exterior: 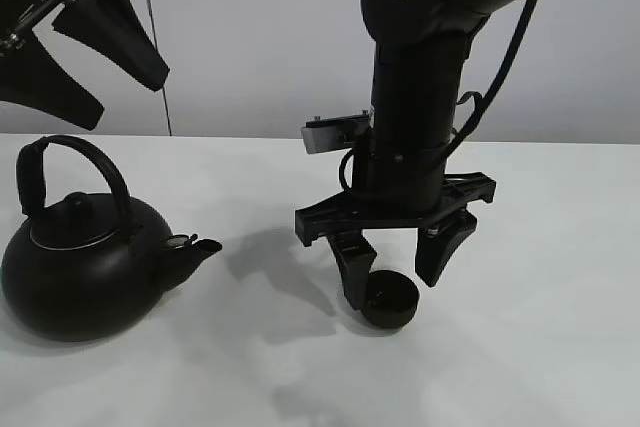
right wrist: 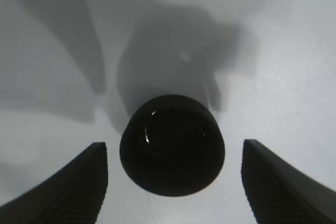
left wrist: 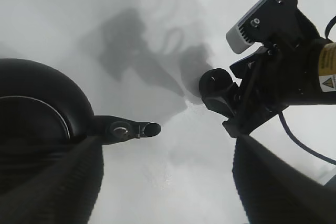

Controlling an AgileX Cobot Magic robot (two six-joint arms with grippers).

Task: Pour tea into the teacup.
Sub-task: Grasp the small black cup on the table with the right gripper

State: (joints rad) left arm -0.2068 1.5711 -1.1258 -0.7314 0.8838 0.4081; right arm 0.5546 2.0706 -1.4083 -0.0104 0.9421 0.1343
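Observation:
The small matte black teacup [exterior: 390, 302] stands upright on the white table [exterior: 540, 347], right of centre. My right gripper [exterior: 392, 283] is low over it and open, one finger on each side with a gap to the cup. The right wrist view shows the teacup [right wrist: 172, 153] between the spread fingers [right wrist: 73, 184]. The big black kettle [exterior: 80, 267] with its arched handle stands at the left, its spout [exterior: 195, 249] pointing towards the cup. My left gripper [exterior: 120, 97] is open and empty, high above the kettle. The left wrist view shows the kettle [left wrist: 37, 108], its spout [left wrist: 131, 129] and the teacup [left wrist: 215, 82].
A stretch of bare table [exterior: 270, 347] lies between the kettle's spout and the cup. The right arm [exterior: 415, 117] stands upright over the cup. A plain wall [exterior: 260, 37] runs behind the table's far edge.

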